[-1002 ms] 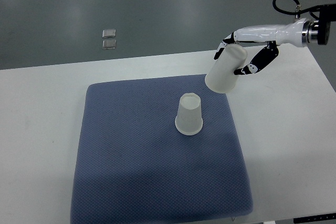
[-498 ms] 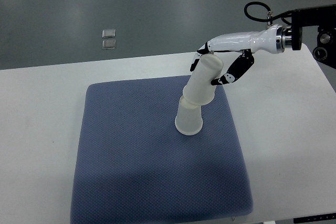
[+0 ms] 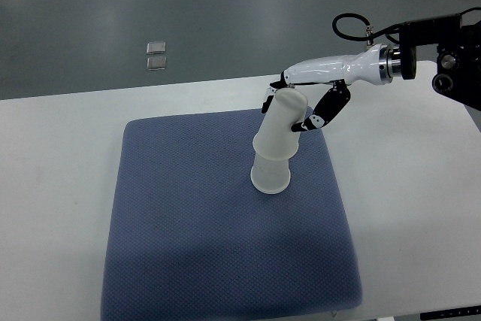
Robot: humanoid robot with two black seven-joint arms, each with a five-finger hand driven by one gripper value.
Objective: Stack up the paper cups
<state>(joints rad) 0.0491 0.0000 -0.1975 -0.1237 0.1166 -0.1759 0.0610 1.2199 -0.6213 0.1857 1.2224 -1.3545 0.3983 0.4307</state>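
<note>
A right robot hand [image 3: 294, 110] grips an upturned white paper cup [image 3: 279, 127] near its closed base, fingers wrapped on either side, and holds it tilted over a second paper cup [image 3: 270, 176] that stands mouth-down on a blue-grey padded mat [image 3: 188, 216]. The carried cup's open rim sits over the top of the standing one, so the 2 appear partly nested, though the upper cup leans toward the robot hand and is not yet seated square. The mat lies on a white surface [image 3: 60, 155]; the standing cup rests right of the mat's centre, toward its far edge. Beyond the surface, 2 small pale squares [image 3: 156, 56] lie on the grey floor [image 3: 225, 13]. The left arm does not show. Cups of this kind are judged to be very light, thin-walled and easily crushed, with a smooth skin that may slip; a gentle hold around the stiffer base end, as here, looks safer than squeezing the soft rim, and the bottom cup could tip or slide on the mat if pushed sideways, so straightening the upper cup before pressing down seems wise. No brand, label or legible writing can be seen on either cup, the mat or the robot arm.
</note>
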